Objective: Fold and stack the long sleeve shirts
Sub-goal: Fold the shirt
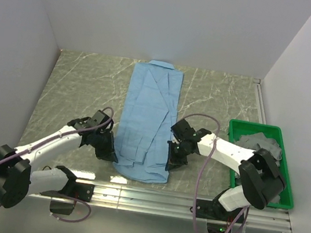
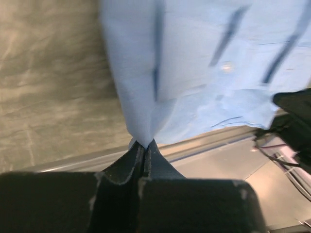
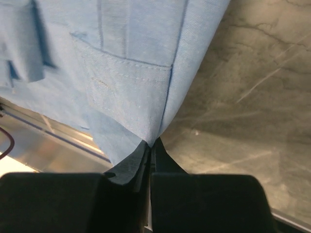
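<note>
A light blue long sleeve shirt lies as a long narrow strip down the middle of the table, collar at the far end, sleeves folded in. My left gripper is shut on its near left edge; in the left wrist view the cloth rises from the pinched fingertips. My right gripper is shut on its near right edge; the right wrist view shows the shirt with a sleeve cuff, pinched at the gripper. A grey shirt lies crumpled in the green bin.
A green bin stands at the right, close to the right arm. White walls close in the left, far and right sides. A metal rail runs along the near table edge, just below the shirt's hem.
</note>
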